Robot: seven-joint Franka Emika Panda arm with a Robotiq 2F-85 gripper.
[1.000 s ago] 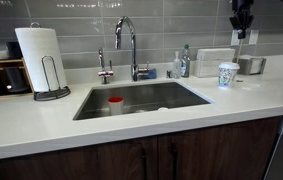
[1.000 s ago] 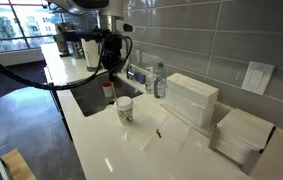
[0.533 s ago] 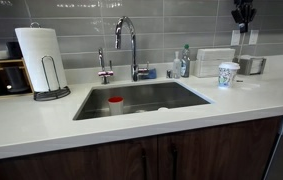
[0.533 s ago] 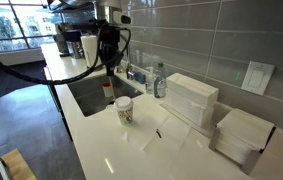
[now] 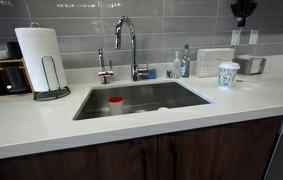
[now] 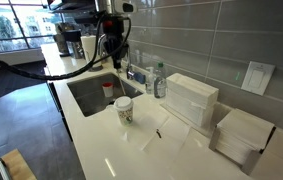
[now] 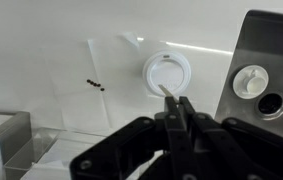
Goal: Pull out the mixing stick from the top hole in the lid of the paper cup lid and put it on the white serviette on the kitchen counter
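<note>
Steel sink [image 5: 171, 93] set below a tall curved faucet [image 5: 129, 38]; a red-topped container [image 5: 115, 104] stands in the basin, upright. Paper towel roll [image 5: 37, 52] upright on a wire holder [image 5: 51, 93], close beside the sink. Wooden rack [image 5: 1, 74] just beside it against the grey tiled wall [image 5: 76, 22]. Small bottles [image 5: 183, 63] behind the sink's far corner, near a white box [image 5: 212, 60]. Dark wood cabinets [image 5: 131, 156] underneath. In an exterior view: two white stacks [image 6: 191, 98] [image 6: 243, 136] against the wall, outlet plate [image 6: 253, 76] above the right-hand one, window [image 6: 6, 28] at far end.
</note>
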